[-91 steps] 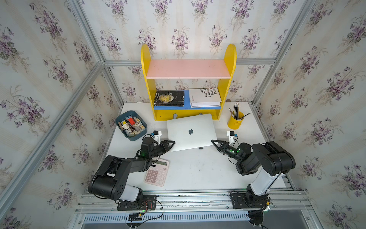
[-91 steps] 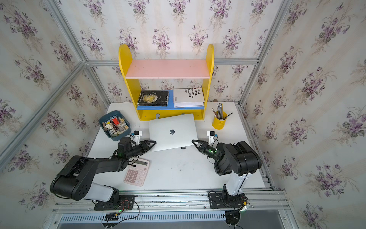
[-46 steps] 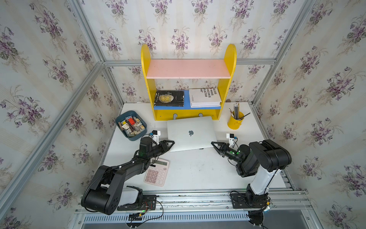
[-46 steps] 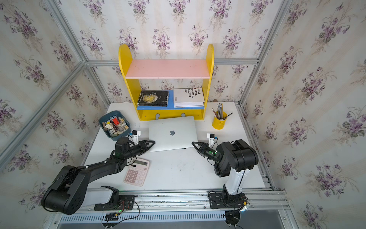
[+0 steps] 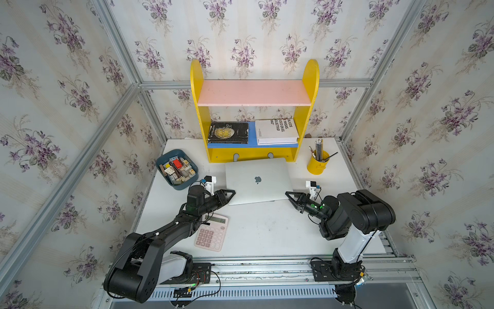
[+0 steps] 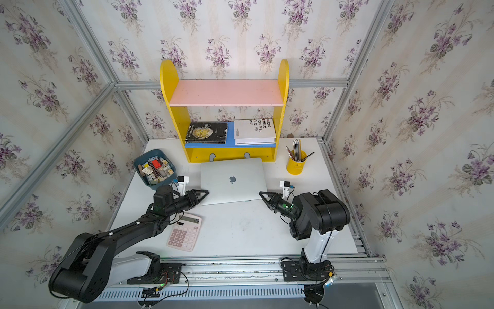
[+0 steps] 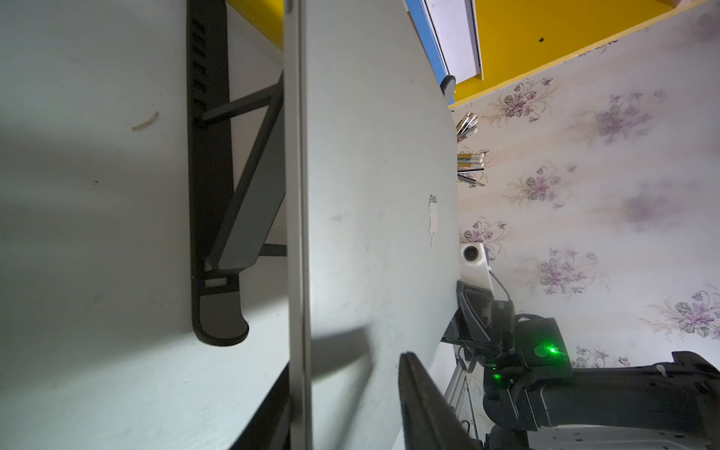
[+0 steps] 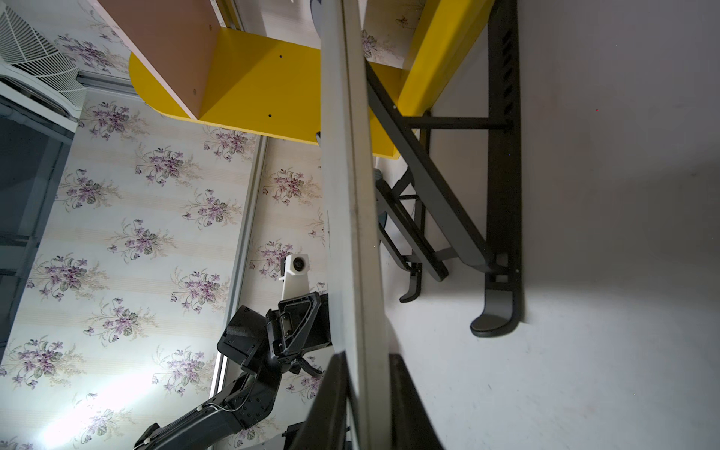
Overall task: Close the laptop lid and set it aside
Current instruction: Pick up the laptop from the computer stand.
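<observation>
Silver laptop [image 5: 258,180]: It is shut, with the lid [image 6: 232,179] down flat. It lies between the 2 grippers, propped up on a black stand [image 7: 210,195] above the table [image 5: 267,235].
Left gripper [image 5: 232,192]: It is at 1 front corner. The jaws are part open, with 1 finger over the lid and 1 under the base. The top finger [image 7: 420,409] looks a little off the lid, so I think it holds nothing.
Right gripper [image 5: 288,193]: It is at the other front corner. The jaws are squeezed onto the laptop's edge, with a finger [image 8: 331,405] on each side.
Job so far: Closing looks done. Setting it aside is not done yet.
Slip: Only 1 corner is pinched. A lift now could make the smooth metal twist in the right jaws and drop.
Snag: The stand has hooks near the jaws. A pull toward the jaws with no lift could catch on them or drag the stand along.
Bump: The yellow shelf [image 5: 254,152] is just past the laptop's far edge. A push away from the jaws would hit it.
Knock: The yellow cup [image 5: 317,166] is near, beyond the right jaws. The pink calculator [image 5: 212,232] is behind the left jaws. A wide swing could hit either 1.
</observation>
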Robot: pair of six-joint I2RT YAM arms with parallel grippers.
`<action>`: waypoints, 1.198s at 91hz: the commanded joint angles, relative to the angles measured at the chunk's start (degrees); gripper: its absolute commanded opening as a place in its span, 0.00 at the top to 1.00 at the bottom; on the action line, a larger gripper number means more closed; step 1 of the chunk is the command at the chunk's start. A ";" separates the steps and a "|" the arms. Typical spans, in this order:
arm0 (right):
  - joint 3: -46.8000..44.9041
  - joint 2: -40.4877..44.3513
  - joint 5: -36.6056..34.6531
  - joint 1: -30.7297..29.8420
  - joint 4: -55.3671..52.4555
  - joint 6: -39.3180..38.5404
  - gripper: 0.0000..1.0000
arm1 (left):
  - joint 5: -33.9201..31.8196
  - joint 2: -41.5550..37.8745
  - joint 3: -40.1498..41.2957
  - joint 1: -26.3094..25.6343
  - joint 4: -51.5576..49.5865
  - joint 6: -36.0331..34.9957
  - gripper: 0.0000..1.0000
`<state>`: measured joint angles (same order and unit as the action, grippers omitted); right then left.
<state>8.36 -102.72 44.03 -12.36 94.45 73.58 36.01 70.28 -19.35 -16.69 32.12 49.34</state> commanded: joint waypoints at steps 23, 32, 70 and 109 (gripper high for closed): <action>-0.56 4.06 -2.26 -0.12 10.09 3.60 1.00 | 1.45 -4.58 -0.86 -1.05 0.12 -1.68 0.57; -1.04 6.27 -2.95 -0.18 10.05 4.55 1.00 | 1.15 -6.09 -1.07 -1.30 -1.29 -1.83 0.56; -1.94 13.80 -5.36 -0.64 7.46 6.10 1.00 | 0.51 -12.32 -2.85 -2.36 -7.93 -2.66 0.54; 0.06 31.64 -9.31 -2.38 -12.59 -0.05 1.00 | -0.46 -16.68 -4.63 -5.12 -12.90 -2.22 0.55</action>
<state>7.16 -75.24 35.92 -14.26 83.53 77.82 34.28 54.46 -23.20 -21.17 17.74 47.66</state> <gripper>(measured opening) 0.184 0.455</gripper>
